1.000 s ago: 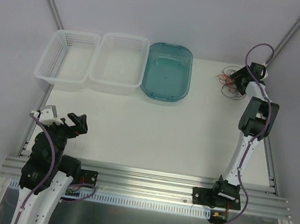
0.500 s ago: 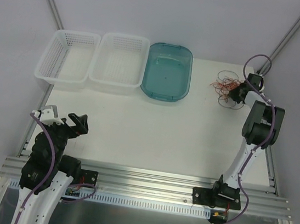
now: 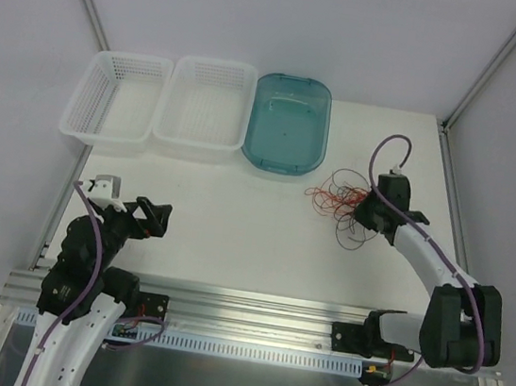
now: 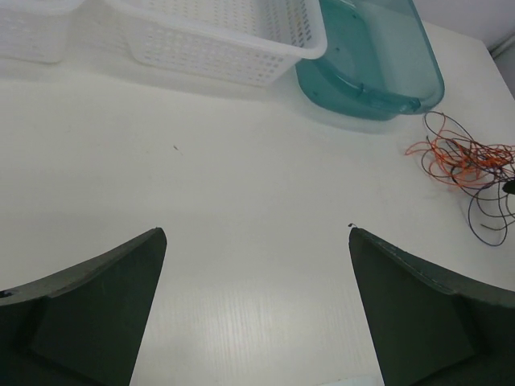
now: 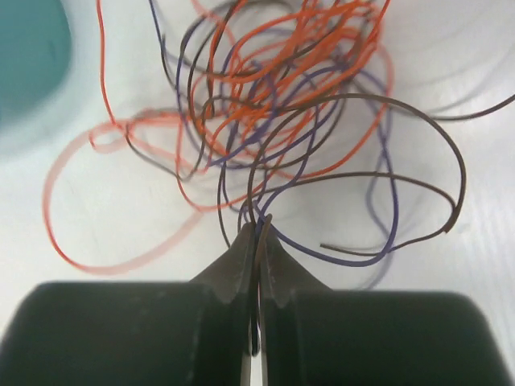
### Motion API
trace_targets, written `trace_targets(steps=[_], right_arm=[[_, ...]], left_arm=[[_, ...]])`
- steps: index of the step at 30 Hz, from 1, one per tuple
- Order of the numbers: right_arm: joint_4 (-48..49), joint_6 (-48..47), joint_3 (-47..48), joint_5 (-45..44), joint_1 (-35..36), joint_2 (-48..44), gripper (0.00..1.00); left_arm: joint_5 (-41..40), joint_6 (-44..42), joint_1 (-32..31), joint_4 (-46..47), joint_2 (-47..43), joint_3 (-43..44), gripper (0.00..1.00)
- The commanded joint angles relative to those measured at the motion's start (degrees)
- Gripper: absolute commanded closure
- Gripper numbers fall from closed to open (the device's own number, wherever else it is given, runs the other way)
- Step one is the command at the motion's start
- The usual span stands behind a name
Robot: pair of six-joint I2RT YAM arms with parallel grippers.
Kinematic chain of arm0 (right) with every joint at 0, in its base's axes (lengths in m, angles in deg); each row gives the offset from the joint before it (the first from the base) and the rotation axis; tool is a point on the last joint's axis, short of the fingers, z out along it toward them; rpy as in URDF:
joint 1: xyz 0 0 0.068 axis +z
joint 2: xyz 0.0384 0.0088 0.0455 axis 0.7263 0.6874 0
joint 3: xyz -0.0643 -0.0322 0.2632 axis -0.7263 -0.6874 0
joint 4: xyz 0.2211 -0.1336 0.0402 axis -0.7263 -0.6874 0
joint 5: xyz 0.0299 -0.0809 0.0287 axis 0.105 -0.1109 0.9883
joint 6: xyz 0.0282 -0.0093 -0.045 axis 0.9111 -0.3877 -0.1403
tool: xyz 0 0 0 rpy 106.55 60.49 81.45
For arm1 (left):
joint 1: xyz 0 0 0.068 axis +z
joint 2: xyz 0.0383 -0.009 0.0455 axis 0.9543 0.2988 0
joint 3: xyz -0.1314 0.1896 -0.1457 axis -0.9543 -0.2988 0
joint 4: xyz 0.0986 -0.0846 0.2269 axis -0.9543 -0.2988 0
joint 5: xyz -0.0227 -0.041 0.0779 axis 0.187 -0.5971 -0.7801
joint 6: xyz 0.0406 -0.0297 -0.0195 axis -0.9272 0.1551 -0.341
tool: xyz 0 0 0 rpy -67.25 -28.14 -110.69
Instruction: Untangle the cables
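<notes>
Pinching the cables [image 5: 273, 88], your right end effector [image 5: 257, 227] clenched on their strands over the worktop [image 3: 236, 214], your left end effector [image 4: 256, 241] spread wide

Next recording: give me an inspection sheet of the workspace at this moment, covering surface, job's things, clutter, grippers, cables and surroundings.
Surface: white table, flat and matte.
Job's things: tangle of thin cables, red-orange, black and purplish, knotted together right of centre.
Clutter: one white basket, a second white basket and a teal tub in a row along the far edge; nothing seen inside them.
Grippers: left gripper open, holding nothing; right gripper shut on strands of the tangle.
Cables: purple arm cables looped along both arms.
Surroundings: white walls; aluminium rail at the near edge.
</notes>
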Motion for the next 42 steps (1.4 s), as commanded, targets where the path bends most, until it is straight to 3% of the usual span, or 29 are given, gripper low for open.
trace_targets(steps=[1, 10, 13, 16, 18, 24, 25, 28, 30, 34, 42], right_arm=[[-4.6, -2.7, -4.5, -0.5, 9.0, -6.8, 0.99], [-2.6, -1.8, -5.3, 3.6, 34.9, -11.7, 0.99], [-0.7, -6.0, -0.5, 5.3, 43.5, -9.1, 0.99], [-3.2, -11.6, 6.3, 3.2, 47.4, -4.0, 0.95], [-2.8, -13.2, 7.8, 2.1, 47.5, -1.7, 0.94], [-7.1, -14.2, 8.2, -6.4, 45.4, 1.0, 0.68], [-7.3, -13.6, 7.5, -6.7, 44.8, 0.2, 0.56], [-7.7, -13.3, 4.5, -7.7, 44.8, -2.1, 0.37], [-7.7, -14.3, 2.6, -6.9, 45.2, -5.4, 0.31], [-8.4, -15.1, 0.5, -8.7, 46.3, -11.9, 0.29], [-4.3, -13.4, -4.3, -9.2, 47.7, -17.5, 0.30]], left_arm=[[10.9, -0.9, 0.6, 4.5, 3.8, -0.6, 0.01], [22.3, -0.7, 0.6, 6.1, 10.6, -1.4, 0.01], [25.3, 1.0, 0.6, 6.5, 14.1, -1.5, 0.01], [27.8, 2.3, 0.6, 6.8, 18.2, -0.9, 0.01], [28.4, 2.9, 0.5, 7.0, 20.5, -0.4, 0.01], [28.8, 6.2, 0.4, 7.9, 23.7, -0.2, 0.01], [28.6, 7.1, 0.3, 8.4, 24.1, -0.5, 0.01], [28.5, 8.7, -0.4, 10.2, 26.2, -1.5, 0.01], [28.1, 9.9, -1.7, 11.4, 28.4, -2.1, 0.01], [24.8, 12.9, -6.9, 16.0, 33.0, -2.2, 0.03], [3.5, 15.8, -20.7, 20.7, 47.9, 2.0, 0.09]])
